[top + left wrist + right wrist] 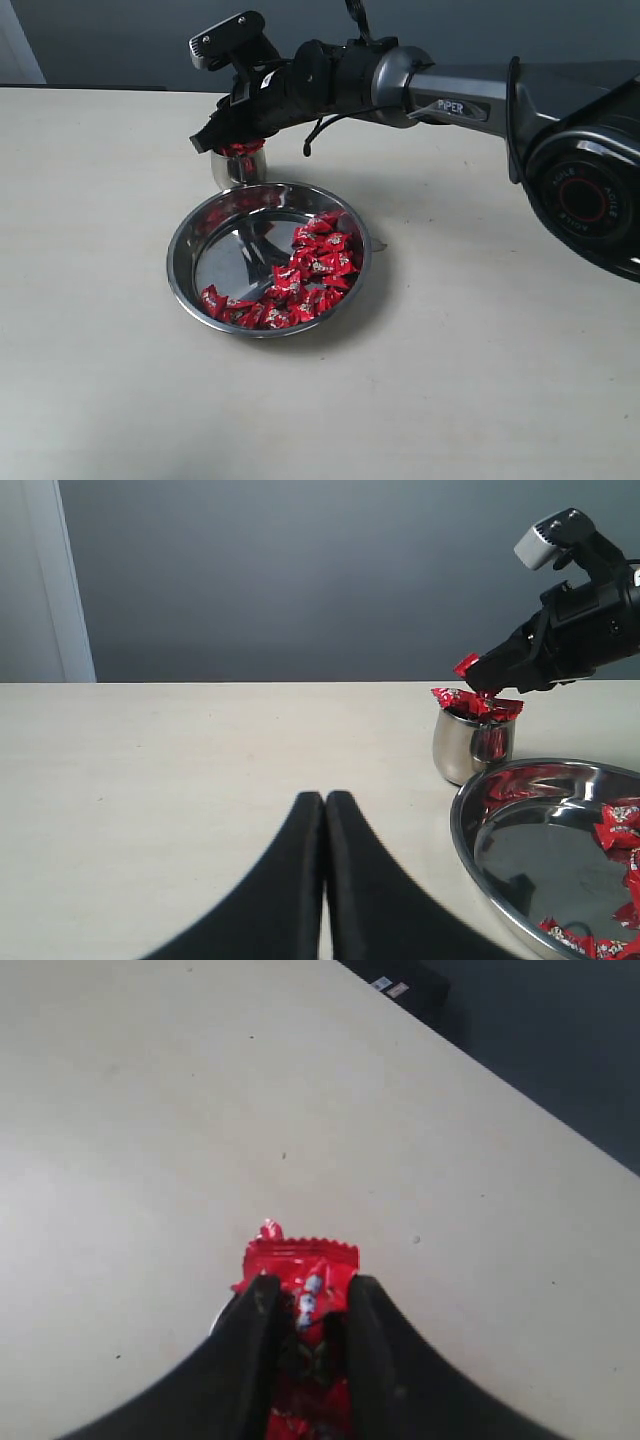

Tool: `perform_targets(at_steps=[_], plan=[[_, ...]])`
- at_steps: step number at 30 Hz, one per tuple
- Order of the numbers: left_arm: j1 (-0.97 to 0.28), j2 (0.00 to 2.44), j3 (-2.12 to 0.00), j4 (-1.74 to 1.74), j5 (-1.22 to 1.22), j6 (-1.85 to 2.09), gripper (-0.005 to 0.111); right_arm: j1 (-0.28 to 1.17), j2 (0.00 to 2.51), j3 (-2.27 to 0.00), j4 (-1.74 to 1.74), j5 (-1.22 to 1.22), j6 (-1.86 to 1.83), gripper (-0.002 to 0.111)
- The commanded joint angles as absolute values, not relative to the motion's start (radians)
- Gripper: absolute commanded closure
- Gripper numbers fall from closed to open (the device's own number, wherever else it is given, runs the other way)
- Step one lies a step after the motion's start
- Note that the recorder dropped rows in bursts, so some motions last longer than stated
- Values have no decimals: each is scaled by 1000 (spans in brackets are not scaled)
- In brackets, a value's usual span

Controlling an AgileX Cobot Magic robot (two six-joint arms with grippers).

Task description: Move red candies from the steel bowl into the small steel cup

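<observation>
The steel bowl (185,270) lies mid-table with several red candies (315,262) heaped on its right and near side. Just behind it stands the small steel cup (238,170), filled to the brim with red candies (478,705). My right gripper (207,142) hangs directly over the cup's mouth, shut on one red candy (300,1258) that pokes out between its fingertips. In the left wrist view that candy (466,665) sits a little above the cup (470,745). My left gripper (325,800) is shut and empty, high over the bare table left of the bowl (463,830).
The right arm (450,95) stretches across the back of the table from the right edge. A grey wall (300,570) rises behind the table's far edge. A dark box (405,985) sits beyond the table edge in the right wrist view.
</observation>
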State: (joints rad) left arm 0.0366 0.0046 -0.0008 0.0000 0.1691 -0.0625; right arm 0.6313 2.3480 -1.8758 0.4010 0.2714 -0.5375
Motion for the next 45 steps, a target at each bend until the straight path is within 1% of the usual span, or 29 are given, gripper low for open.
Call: perform_targets(at_steps=[1,3,9,37,38,39,40,42,45], plan=[[38,0,0,0,163,-67,106,629,2347,-1880,403,268,-546,73],[38,0,0,0,163,-67,106,629,2347,-1880,410,266,-546,66],[38,0,0,0,163,-67,106,629,2347,-1880,412,257,-546,69],[38,0,0,0,163,-67,106,629,2347,-1880,412,247,-546,69],[38,0,0,0,163,-67,106,629,2347,-1880,412,247,-546,70],[38,0,0,0,163,-67,106,629,2346,-1880,412,247,-546,75],[38,0,0,0,163,-67,106,629,2337,-1880,412,249,-546,85],[38,0,0,0,163,-67,106,629,2308,-1880,424,249,-546,109],[38,0,0,0,163,-67,106,629,2244,-1880,429,247,-538,108]])
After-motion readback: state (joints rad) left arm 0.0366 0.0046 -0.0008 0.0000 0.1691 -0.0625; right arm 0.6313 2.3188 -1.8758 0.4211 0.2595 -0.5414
